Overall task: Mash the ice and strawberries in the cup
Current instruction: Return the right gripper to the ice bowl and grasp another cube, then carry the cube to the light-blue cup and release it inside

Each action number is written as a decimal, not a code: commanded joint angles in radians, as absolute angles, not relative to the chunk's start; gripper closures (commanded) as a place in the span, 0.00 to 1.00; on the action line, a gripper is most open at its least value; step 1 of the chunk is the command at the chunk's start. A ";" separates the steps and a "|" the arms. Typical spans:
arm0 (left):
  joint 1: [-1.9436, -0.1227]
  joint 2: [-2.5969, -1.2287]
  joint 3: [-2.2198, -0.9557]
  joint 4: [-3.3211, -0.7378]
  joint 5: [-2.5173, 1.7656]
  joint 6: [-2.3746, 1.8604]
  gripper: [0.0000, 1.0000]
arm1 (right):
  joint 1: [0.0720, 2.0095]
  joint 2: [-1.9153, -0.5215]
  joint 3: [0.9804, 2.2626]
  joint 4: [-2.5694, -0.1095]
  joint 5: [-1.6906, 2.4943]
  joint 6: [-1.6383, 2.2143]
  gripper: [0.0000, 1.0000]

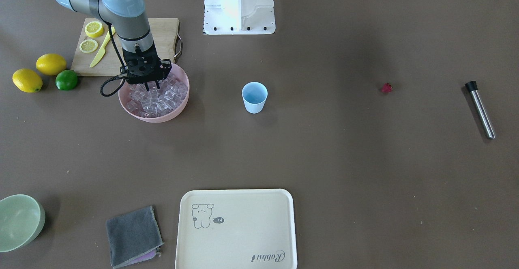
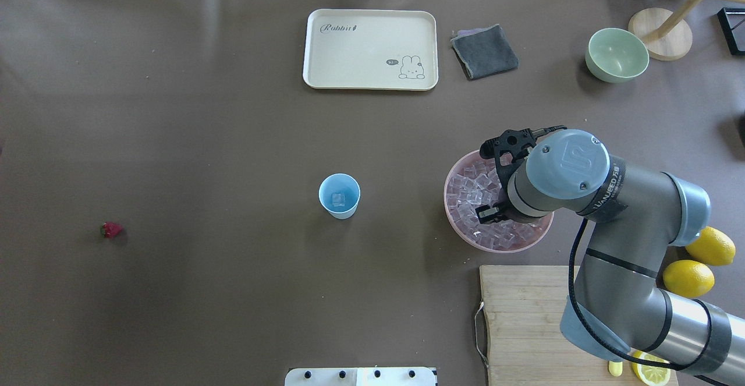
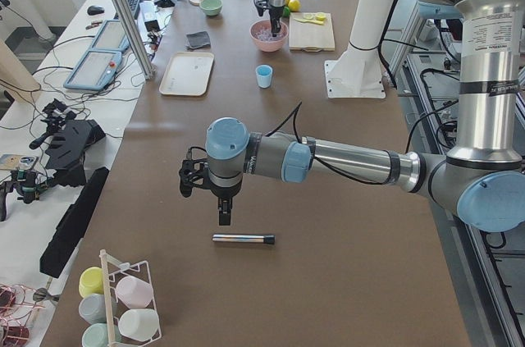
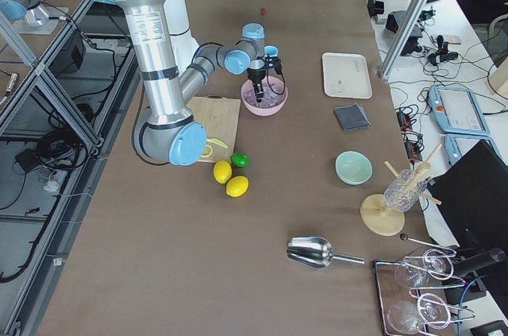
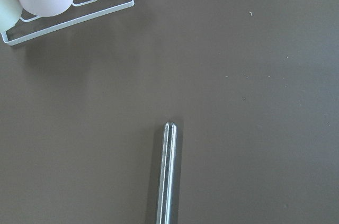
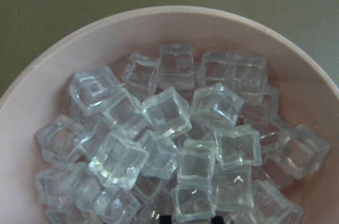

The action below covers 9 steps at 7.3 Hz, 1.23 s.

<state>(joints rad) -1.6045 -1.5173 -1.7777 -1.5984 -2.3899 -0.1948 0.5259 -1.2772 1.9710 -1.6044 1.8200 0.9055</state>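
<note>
Only overhead shows ice inside cup; cannot tell whether right gripper grips ice.

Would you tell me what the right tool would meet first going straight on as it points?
The ice heaped in the pink bowl, directly below the right tool; its tips look nearly on it.
</note>
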 commanded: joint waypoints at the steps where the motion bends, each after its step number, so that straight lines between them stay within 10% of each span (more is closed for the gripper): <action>1: -1.605 -1.516 -1.779 -1.598 -2.390 -0.195 0.01 | 0.583 -1.260 2.009 -1.639 1.876 0.905 0.75; 9: -1.605 -1.516 -1.767 -1.592 -2.390 -0.195 0.01 | 0.503 -0.755 1.761 -1.783 1.811 1.101 0.77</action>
